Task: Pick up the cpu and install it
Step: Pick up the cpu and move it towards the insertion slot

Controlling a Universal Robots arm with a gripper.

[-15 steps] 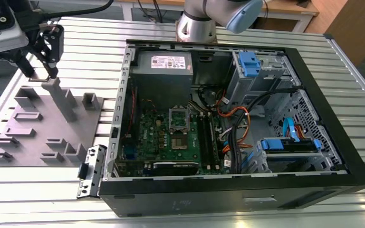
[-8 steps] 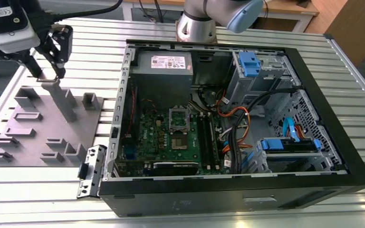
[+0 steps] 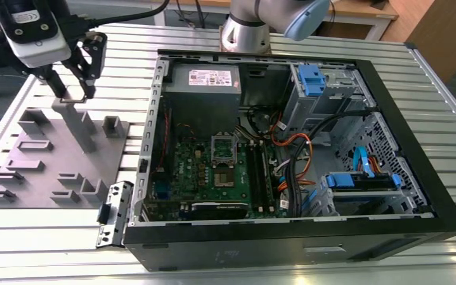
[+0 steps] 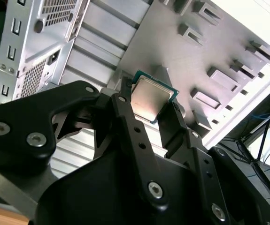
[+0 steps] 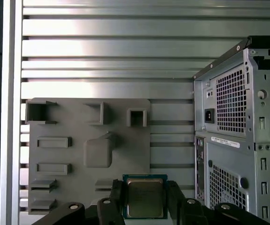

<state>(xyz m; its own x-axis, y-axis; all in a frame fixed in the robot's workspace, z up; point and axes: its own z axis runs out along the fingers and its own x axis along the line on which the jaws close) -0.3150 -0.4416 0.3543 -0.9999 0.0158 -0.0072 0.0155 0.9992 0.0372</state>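
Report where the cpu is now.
The cpu sits clamped between the jaws of the gripper, above the grey tray at the exterior view's left, outside the computer case.

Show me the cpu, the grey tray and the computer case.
cpu (image 5: pixel 145 198): first wrist view, its metal top.
grey tray (image 5: pixel 73 154): first wrist view, bare flat surface.
computer case (image 5: pixel 231 101): first wrist view, perforated rear panel.

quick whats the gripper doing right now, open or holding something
Gripper: jaws closed on the cpu, held above the grey fixture plate.
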